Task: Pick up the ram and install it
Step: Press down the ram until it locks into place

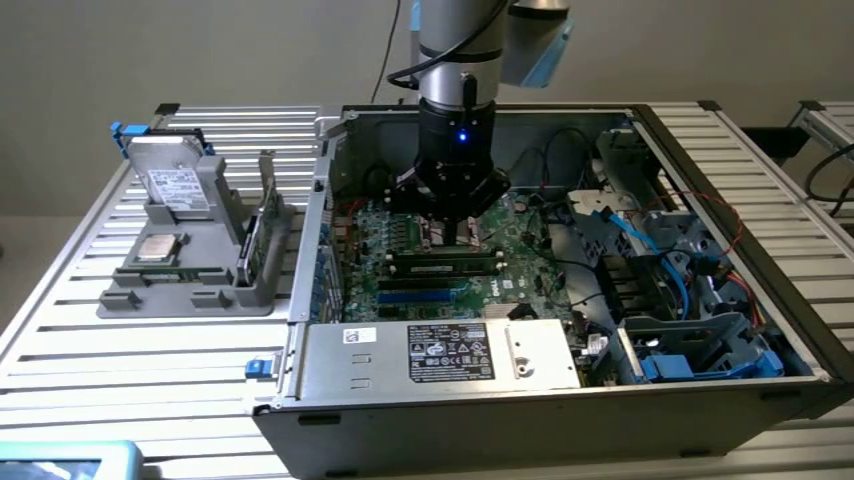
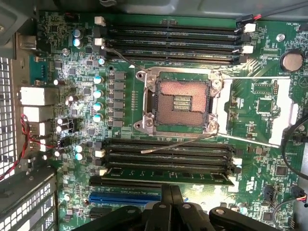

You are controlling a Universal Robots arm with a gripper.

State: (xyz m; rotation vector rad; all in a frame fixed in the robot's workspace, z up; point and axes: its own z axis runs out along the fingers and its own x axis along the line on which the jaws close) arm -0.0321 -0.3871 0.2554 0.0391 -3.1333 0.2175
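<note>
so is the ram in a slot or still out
In a slot: the ram lies flat along a motherboard memory slot beside the empty processor socket, with the gripper above it. Whether it is fully latched, cannot tell.

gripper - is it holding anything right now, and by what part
Nothing is held. The gripper hangs above the ram, which lies in a slot on the motherboard.

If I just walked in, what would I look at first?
Probably the black robot arm reaching down into the open computer case, right above the green motherboard. In the wrist view, the empty square processor socket sits mid-board, and the ram lies in a slot beside it.
</note>
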